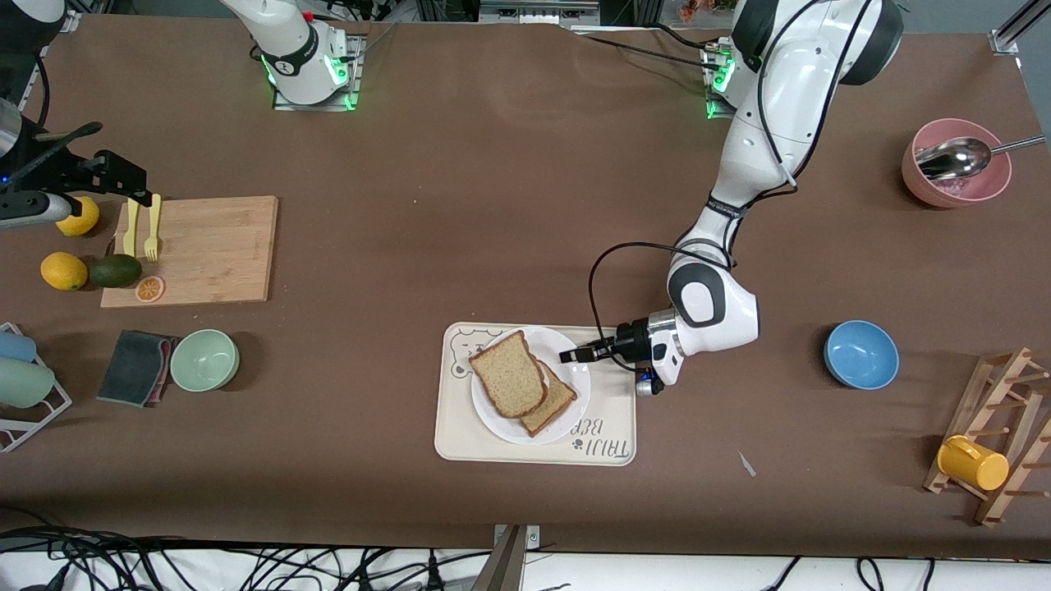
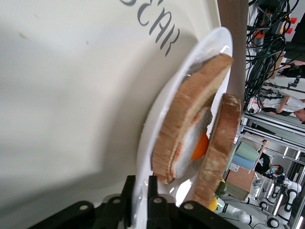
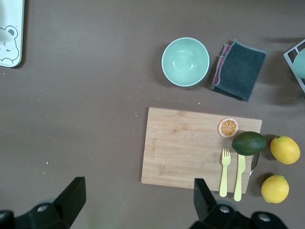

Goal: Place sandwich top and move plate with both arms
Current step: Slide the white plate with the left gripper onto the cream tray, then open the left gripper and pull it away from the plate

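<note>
Resting on the plate [image 1: 501,423], the sandwich top [image 1: 509,373] lies askew over a lower slice [image 1: 554,402]; the left wrist view shows fried egg [image 2: 198,145] between the two. The plate sits on the cream bear-print tray [image 1: 612,431], which serves as landmark for everything else.

The left gripper [image 1: 572,355] is low over the tray's edge toward the left arm's end, at the plate's rim. In the left wrist view its fingers [image 2: 127,200] stand one on each side of the rim, only slightly apart; I cannot tell whether they pinch the plate or have let go.

The right gripper [image 1: 141,199] waits well away from the tray, above the wooden cutting board [image 1: 213,250] at the right arm's end, its fingers [image 3: 71,195] spread wide and holding nothing.

On that board lie a yellow fork and knife [image 1: 141,228] and an orange slice [image 1: 149,288]; an avocado [image 1: 115,270] lies at its edge, and two lemons [image 1: 64,271] sit beside it. A green bowl [image 1: 204,359] and grey cloth [image 1: 135,367] lie beside the board. Toward the left arm's end from the tray stand a blue bowl [image 1: 861,354], a pink bowl [image 1: 920,185] with a ladle [image 1: 952,158], and a wooden rack [image 1: 1006,386] bearing a yellow cup [image 1: 973,463]. Nothing crowds the tray itself.
</note>
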